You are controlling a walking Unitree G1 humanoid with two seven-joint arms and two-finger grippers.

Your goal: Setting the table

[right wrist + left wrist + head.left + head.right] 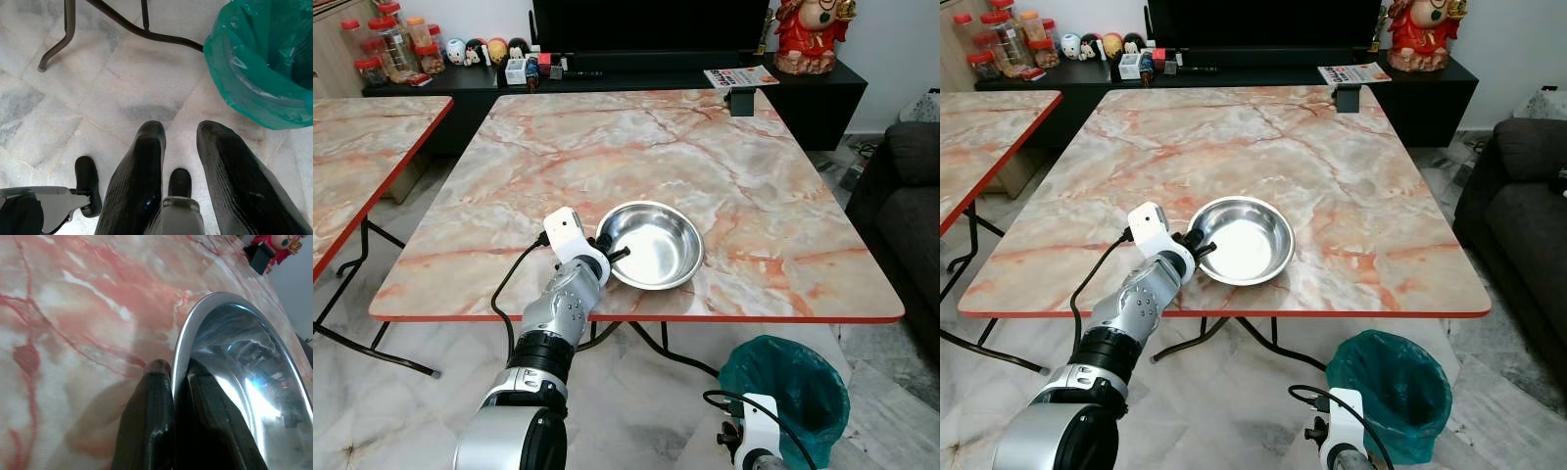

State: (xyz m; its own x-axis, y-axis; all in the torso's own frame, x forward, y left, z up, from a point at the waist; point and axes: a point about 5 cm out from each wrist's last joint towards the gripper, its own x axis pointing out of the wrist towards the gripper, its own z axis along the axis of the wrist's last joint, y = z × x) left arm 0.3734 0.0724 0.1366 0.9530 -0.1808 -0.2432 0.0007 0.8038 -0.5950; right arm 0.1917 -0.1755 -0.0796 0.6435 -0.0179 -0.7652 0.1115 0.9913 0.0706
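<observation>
Marble-patterned surface [724,166], pink and cream with a red edge, on black folding legs; a second one of the same make [357,147] stands just to the robot's left.

Black cabinet [607,83] along the far wall, carrying a dark screen [646,24], a red figurine [808,34], a magazine [740,76], small toy figures, and clear jars with red lids [386,44]; the jars' contents look brownish, kind not discernible.

Dark sofa [911,206] at the robot's right.

Green-lined bin [785,392] on the tiled floor [88,98] beside the near right corner of the surface, open-topped; nothing can be made out inside beyond the liner.

Steel bowl [656,245], round, shallow, polished, upright near the front edge of the surface, about midway across. Empty; the inside shows only reflections.

Small black object [741,101] upright at the far edge of the surface, well apart from the bowl.

Left claw [172,382]: reaching over the front edge, fingers closed on the bowl's near-left rim, one finger outside the wall and one inside.

Right claw [178,147]: hanging low over the floor next to the bin, fingers parted, holding nothing.
</observation>
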